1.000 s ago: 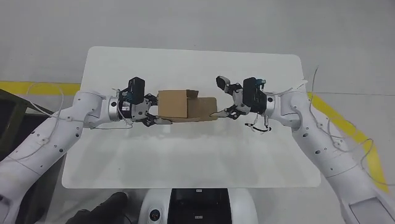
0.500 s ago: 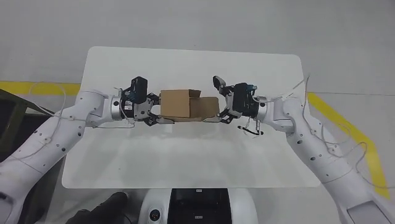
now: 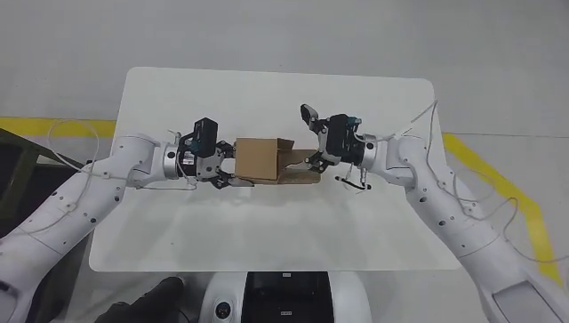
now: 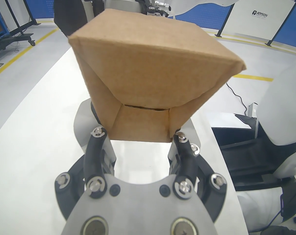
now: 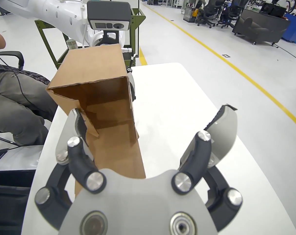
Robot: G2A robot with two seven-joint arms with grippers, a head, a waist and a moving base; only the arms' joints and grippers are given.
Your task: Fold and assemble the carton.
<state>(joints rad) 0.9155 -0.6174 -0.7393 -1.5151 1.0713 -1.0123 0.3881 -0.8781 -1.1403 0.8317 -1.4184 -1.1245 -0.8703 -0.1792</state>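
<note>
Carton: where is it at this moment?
In the top view the carton is at the middle of the table, between the left gripper, which holds one end, and the open right gripper at its open end.

You see the carton (image 3: 264,160) at mid-table (image 3: 267,234), between both arms. Your left gripper (image 3: 228,165) straddles its left end, one finger on each side. Your right gripper (image 3: 309,140) is spread wide at the flapped end, with the near finger at the carton and the far finger clear of it.
</note>
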